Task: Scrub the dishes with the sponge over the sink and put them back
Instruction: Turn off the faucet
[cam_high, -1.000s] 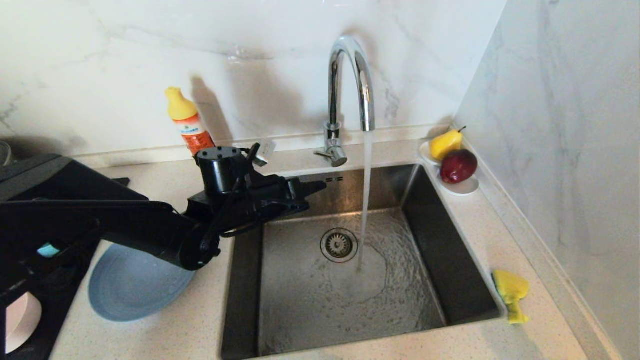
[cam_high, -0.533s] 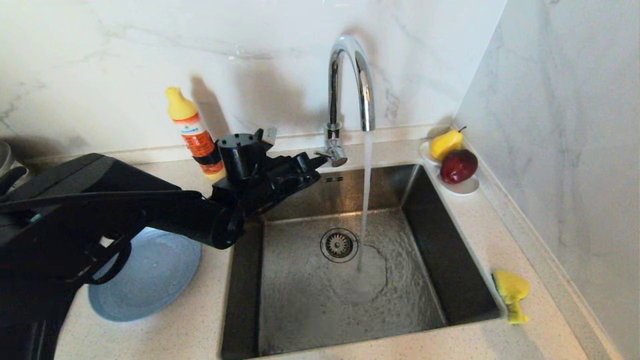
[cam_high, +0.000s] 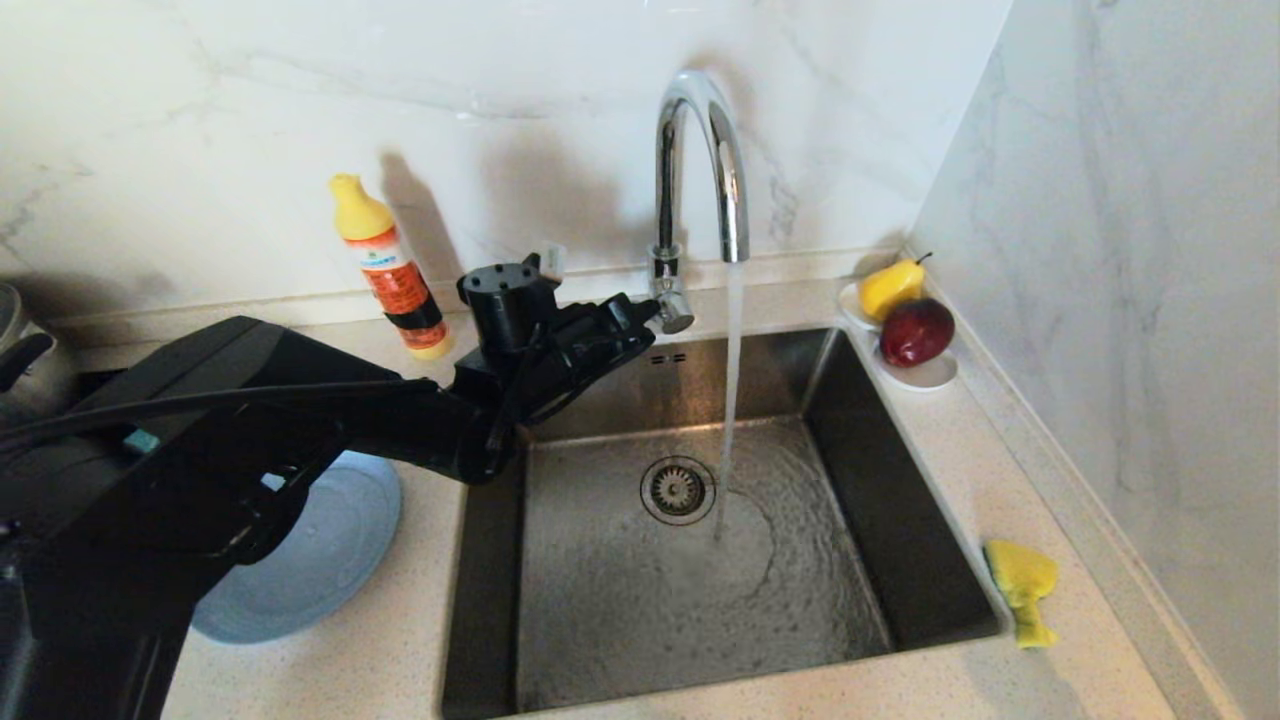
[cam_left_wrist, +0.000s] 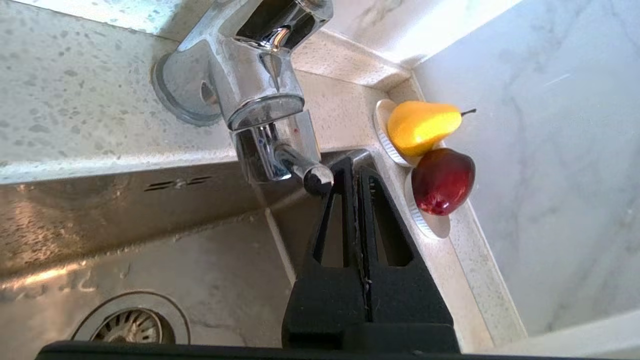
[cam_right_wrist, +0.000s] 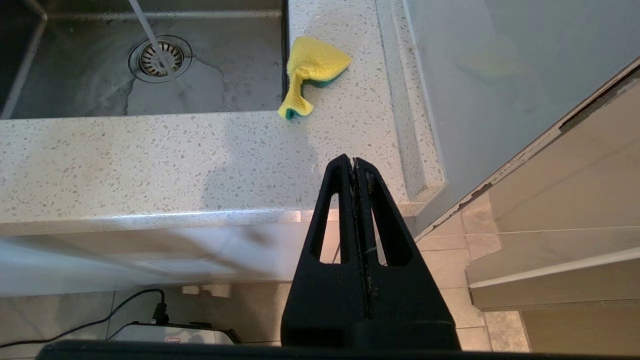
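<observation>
Pressed shut and empty against the tap lever, left gripper up from the basin's rear wall a second back, likely shutting off the running water over the sink, needing a gentle nudge; sponge on the right counter, blue-grey plate left, right gripper closed, parked.

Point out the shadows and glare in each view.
Head view: bottle and tap cast dark shadows on the wall. Left wrist view: bright highlights on the tap and sink wall. Right wrist view: soft shadow on the counter; glare along its front edge.
</observation>
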